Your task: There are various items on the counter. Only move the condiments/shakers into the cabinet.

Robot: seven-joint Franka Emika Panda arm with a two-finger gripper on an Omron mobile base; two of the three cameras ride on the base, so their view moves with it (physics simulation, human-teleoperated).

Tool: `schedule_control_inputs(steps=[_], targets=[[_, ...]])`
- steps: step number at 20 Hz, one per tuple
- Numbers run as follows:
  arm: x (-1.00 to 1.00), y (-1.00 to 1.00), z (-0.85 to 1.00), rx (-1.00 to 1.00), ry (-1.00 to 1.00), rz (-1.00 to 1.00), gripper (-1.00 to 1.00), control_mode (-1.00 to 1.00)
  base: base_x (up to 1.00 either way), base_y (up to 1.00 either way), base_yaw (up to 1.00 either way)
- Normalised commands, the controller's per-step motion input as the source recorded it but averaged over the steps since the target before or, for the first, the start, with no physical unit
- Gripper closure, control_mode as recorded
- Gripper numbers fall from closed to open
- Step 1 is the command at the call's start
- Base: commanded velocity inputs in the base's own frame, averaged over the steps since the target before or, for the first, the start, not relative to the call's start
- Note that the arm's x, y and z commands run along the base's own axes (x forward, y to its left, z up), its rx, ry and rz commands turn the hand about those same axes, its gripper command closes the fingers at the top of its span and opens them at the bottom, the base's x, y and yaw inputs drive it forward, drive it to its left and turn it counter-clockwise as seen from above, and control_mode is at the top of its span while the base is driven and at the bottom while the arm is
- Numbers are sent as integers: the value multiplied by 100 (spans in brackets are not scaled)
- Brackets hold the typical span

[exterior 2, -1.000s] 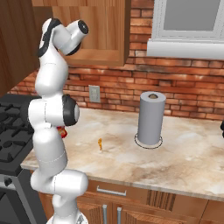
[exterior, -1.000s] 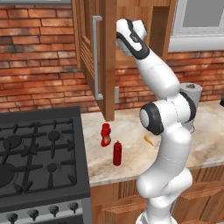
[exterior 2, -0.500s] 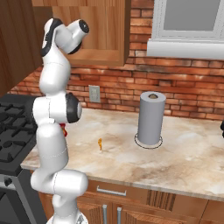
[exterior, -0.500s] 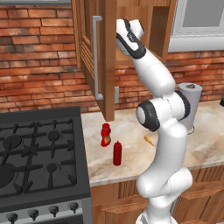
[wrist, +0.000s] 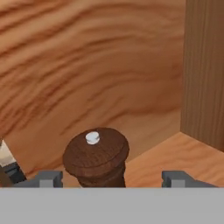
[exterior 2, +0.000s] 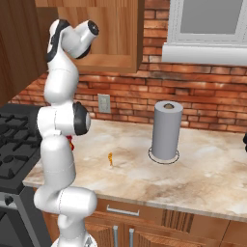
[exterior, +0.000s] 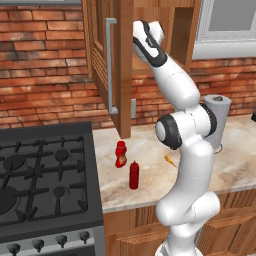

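Observation:
The dark brown knob-topped shaker (wrist: 97,155) stands upright on the wooden shelf inside the cabinet (exterior: 116,65). My gripper (wrist: 111,178) is open, one fingertip on each side of the shaker with a gap on both sides. The hand (exterior: 148,36) reaches into the cabinet's open front, above the counter (exterior: 150,192). On the counter below stand the curvy red squeeze bottle (exterior: 120,153) and the slim red bottle (exterior: 134,175). The tiny orange carrot-like piece (exterior: 169,160) (exterior 2: 110,158) lies to their right.
The cabinet door (exterior: 107,70) with its grey bar handle hangs open left of the arm. A grey paper towel roll (exterior 2: 166,130) stands at the back of the counter. The black gas stove (exterior: 45,180) borders the counter on the left.
The hand has shifted slightly upward at the cabinet opening. The two red bottles and the carrot piece have not moved.

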Motion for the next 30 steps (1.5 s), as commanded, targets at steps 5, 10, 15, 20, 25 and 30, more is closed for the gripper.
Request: schedule_control_inputs(steps=[5, 10, 15, 20, 25, 30], targets=[[-45, -4, 1, 0, -5, 0, -100, -100, 0, 0, 0], [-97, -44, 0, 0, -13, 0, -100, -100, 0, 0, 0], [-100, -62, 0, 0, -13, 0, -100, -100, 0, 0, 0], [-100, -37, 0, 1, -14, 0, -100, -100, 0, 0, 0], [-100, -19, 0, 0, -9, 1, -100, -100, 0, 0, 0], [-100, -18, -11, 0, -2, 7, -100, -100, 0, 0, 0]])
